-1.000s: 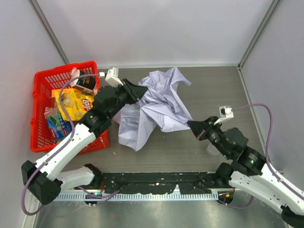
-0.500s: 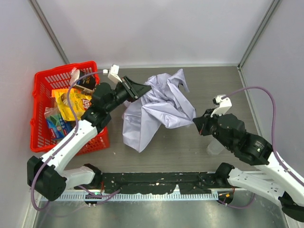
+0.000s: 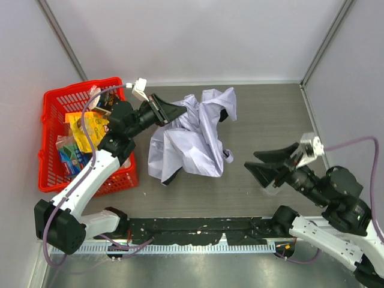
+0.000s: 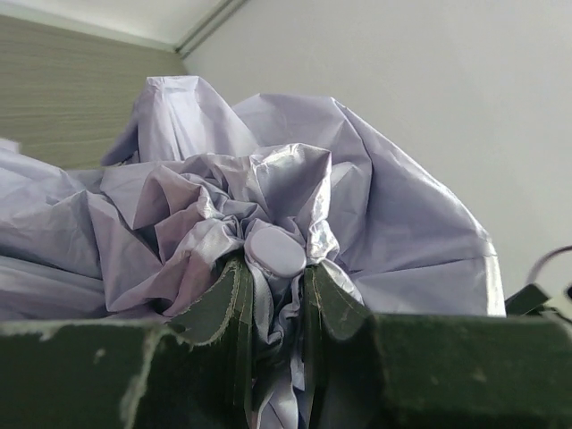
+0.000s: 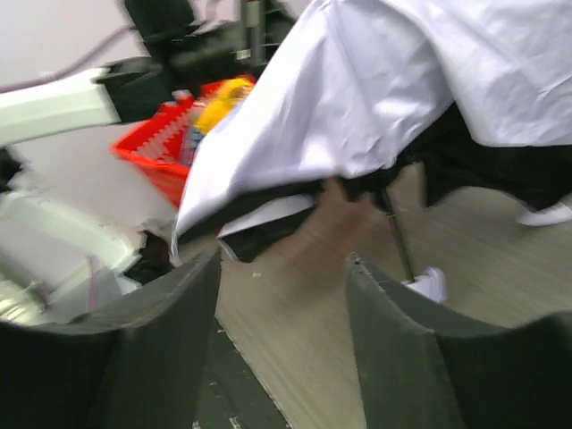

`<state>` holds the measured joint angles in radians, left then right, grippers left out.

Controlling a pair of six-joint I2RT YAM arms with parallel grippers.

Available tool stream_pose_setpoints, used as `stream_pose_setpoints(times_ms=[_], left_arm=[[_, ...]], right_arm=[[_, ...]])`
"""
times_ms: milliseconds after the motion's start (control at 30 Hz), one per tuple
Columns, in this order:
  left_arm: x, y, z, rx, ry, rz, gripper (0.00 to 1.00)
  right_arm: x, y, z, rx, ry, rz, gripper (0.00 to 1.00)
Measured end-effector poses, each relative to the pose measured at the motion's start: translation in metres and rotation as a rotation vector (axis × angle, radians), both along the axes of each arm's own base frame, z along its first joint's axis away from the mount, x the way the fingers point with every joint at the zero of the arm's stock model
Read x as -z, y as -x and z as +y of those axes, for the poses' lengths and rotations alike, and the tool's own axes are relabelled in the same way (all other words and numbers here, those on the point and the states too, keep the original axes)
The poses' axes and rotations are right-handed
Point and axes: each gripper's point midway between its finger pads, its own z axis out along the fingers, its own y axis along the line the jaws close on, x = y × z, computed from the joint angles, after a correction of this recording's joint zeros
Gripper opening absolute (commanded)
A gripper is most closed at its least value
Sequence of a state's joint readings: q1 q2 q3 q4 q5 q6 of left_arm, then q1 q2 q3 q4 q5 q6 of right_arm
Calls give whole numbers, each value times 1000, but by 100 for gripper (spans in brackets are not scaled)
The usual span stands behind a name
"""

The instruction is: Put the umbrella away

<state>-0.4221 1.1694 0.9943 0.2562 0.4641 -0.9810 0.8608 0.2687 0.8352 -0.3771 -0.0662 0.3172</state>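
Umbrella [image 3: 195, 135]: sat crumpled mid-desk [image 3: 270, 114], just right of the red basket [image 3: 57, 99].
Left claw [image 3: 179, 111]: was clamped on the bunched top of the canopy, around its small cap [image 4: 275, 252].
Right claw [image 3: 257, 161]: stood open and empty, apart from the fabric, on the umbrella's right.
Red basket: held snack packets [image 3: 90, 129].

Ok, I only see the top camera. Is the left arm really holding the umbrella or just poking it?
Observer: Holding it. In the left wrist view the left fingers pinch a small rounded lavender cap sticking out of the crumpled pale lavender fabric umbrella.
Operator: What's under the cloth?
Observer: The right wrist view peeks beneath: a thin black shaft runs down to a small pale end piece.
Operator: Is the inside purple too?
Observer: No, the underside looks black there.
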Motion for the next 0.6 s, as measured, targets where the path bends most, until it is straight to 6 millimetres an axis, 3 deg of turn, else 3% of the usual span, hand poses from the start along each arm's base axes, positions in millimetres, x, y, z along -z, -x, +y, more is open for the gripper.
stream_pose_setpoints(times_ms=[100, 267, 467, 600], left_arm=[[9, -7, 6, -45, -53, 34, 0], [22, -16, 17, -124, -129, 83, 0], [33, -25, 31, -234, -208, 148, 0], [39, -30, 37, -292, -242, 188, 0]], right_arm=[[-10, -27, 5, 99, 96, 109, 68], [-32, -58, 34, 118, 215, 149, 67], [-40, -77, 95, -27, 269, 152, 75], [-30, -94, 146, -56, 343, 115, 77]])
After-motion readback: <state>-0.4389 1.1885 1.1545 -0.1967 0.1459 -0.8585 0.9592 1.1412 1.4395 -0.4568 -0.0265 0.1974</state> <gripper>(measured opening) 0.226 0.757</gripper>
